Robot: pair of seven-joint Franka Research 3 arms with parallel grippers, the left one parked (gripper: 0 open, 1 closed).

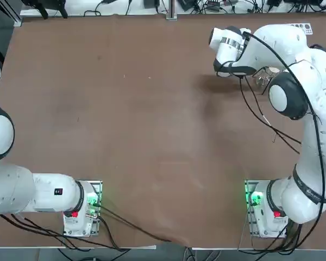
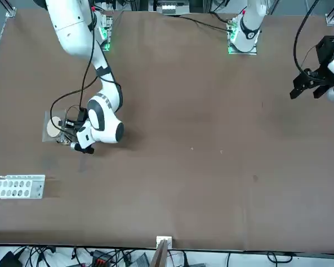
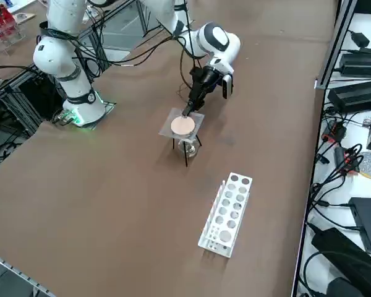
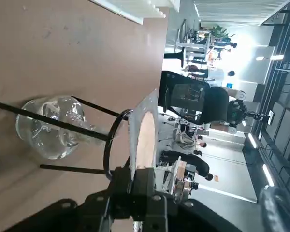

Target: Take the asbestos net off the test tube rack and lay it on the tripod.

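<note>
Atop the tripod [image 3: 185,152], asbestos net [image 3: 182,124] disc-up, seemingly level, end effector [image 3: 187,111] gripping.

I think this is a science lab. I can see a round glass bottle [image 4: 55,123] under a thin black stand [image 4: 110,140], a white rack [image 3: 226,213] full of round holes, and lots of black wires [image 3: 343,164] by the brown table [image 3: 130,204].

The top view looks straight down on the tabletop [image 1: 146,125] from overhead. The front view faces the robot from across it. The right side view looks diagonally down and shares the tripod [image 3: 185,149] with the wrist view, which sits close, looking sideways past the claw [image 4: 144,171].
</note>
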